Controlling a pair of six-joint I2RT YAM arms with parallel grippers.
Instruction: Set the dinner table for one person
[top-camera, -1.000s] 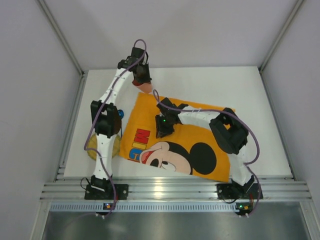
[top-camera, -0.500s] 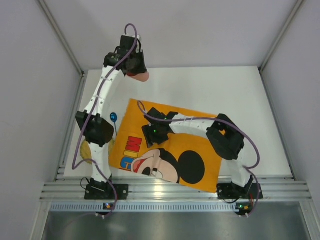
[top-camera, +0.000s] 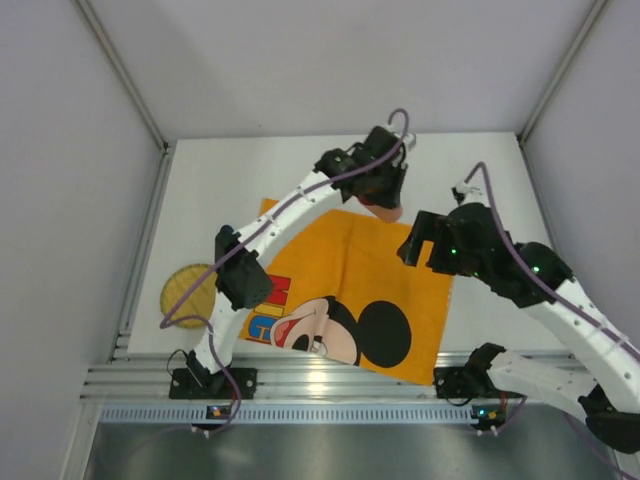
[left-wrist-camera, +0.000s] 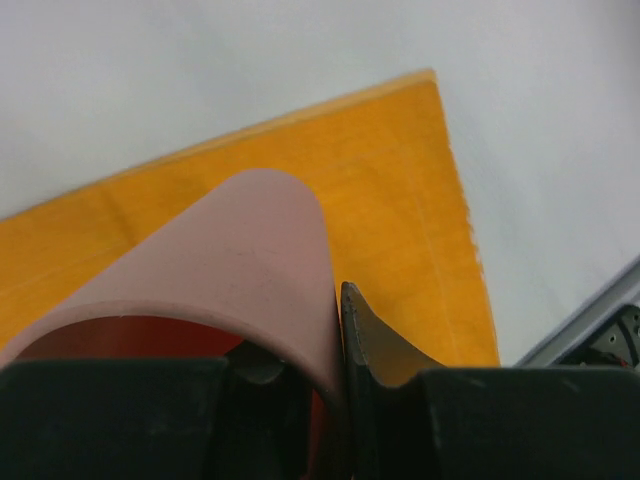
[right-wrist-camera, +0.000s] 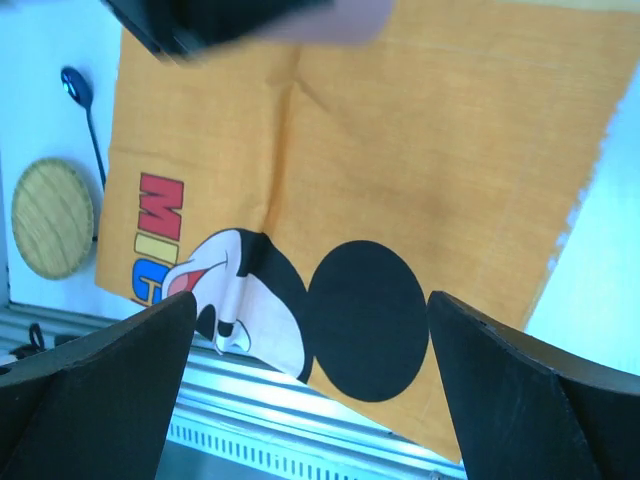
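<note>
Our left gripper (top-camera: 384, 194) clamps the pink cup (left-wrist-camera: 240, 250) by its rim, probably hanging clear over the upper-right corner of the orange mat (top-camera: 370, 270) on the dinner table (top-camera: 490, 170). Our right gripper (right-wrist-camera: 310, 300) gapes just right of it.

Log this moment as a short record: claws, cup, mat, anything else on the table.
orange mat: flat on the white table
left claw: shut on pink cup rim, over the mat's far edge
right claw: open, empty, above the mat
coaster: round, left of the mat
spoon: blue, beside mat's left edge, beyond coaster
</note>
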